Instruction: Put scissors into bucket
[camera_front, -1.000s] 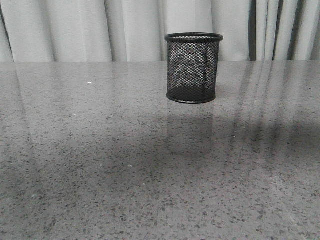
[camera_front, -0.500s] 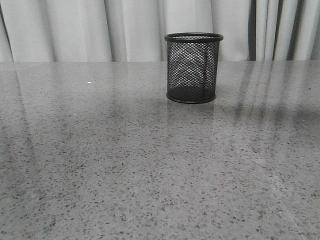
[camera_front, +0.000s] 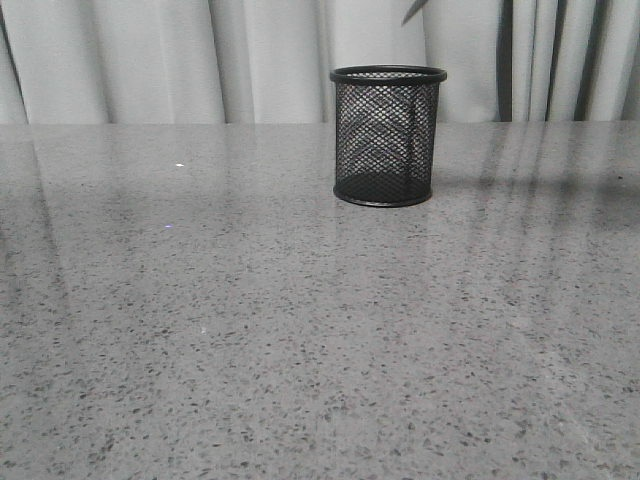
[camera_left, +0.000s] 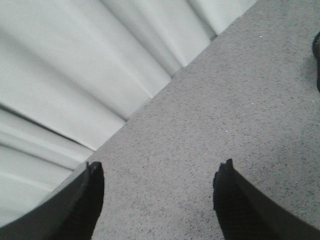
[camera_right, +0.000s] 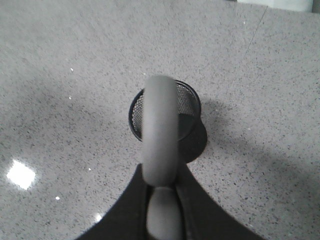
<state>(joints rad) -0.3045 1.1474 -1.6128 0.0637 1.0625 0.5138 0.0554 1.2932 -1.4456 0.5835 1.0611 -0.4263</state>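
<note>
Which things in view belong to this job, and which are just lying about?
Part of the job:
scissors, clamped in the right gripper above the bucket.

Not part of it:
left gripper, open and holding nothing; grey table; curtain.

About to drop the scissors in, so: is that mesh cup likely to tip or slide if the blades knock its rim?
Probably light: the bucket is open wire mesh, so a knock could shift it. The table looks polished and reflective, so it may slide easily. Tipping seems less likely: its base looks only a little narrower than its rim.
</note>
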